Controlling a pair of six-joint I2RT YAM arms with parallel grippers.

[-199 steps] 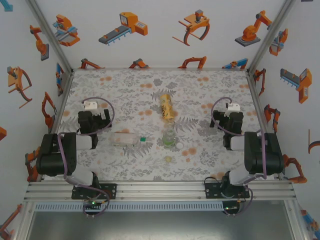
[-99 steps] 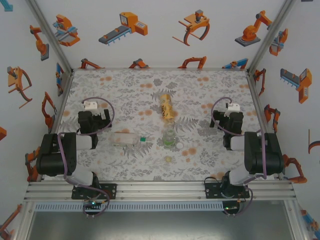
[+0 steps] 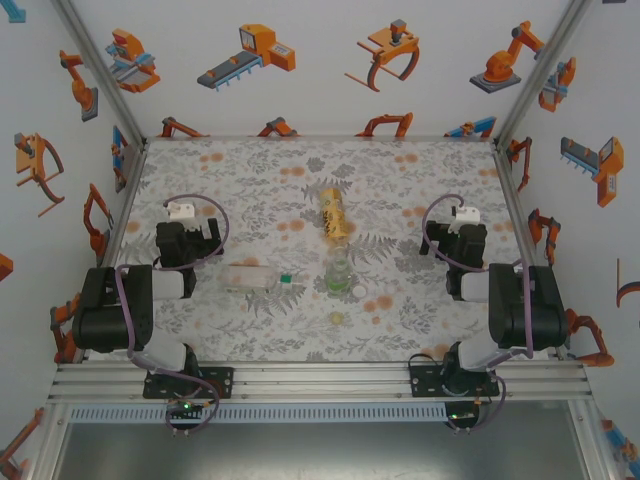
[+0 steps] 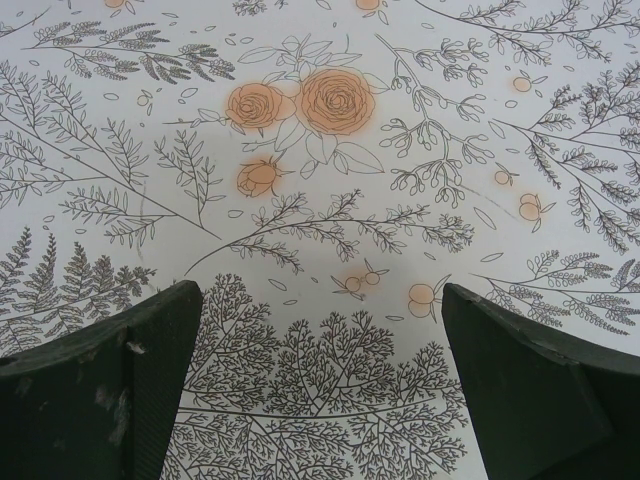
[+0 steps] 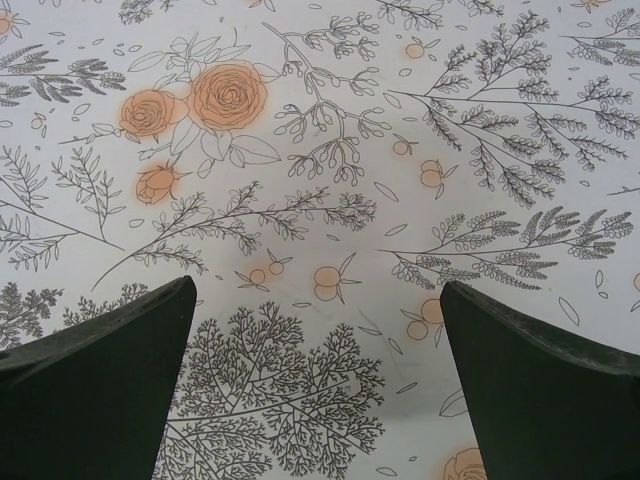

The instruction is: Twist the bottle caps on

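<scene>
Left hand (image 4: pixel 320 300), right hand (image 5: pixel 318 290) both wide open, empty. Clear bottle (image 3: pixel 248 277) and amber bottle (image 3: pixel 336 214) lie on desk (image 3: pixel 200 180), greenish bottle (image 3: pixel 338 275) upright; green cap (image 3: pixel 286 278), white cap (image 3: pixel 358 291) loose beside. Risk: lying bottles roll, tiny caps slip when pinched.

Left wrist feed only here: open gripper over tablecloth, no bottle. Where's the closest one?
Observer: From the top camera, the clear bottle lies on its side just right of the left gripper.
Operator: Any cap near it?
Observer: A green cap sits on the tablecloth just off the bottle's right end.
Operator: Right arm busy?
Observer: No, the right gripper is open and holds nothing.
</scene>
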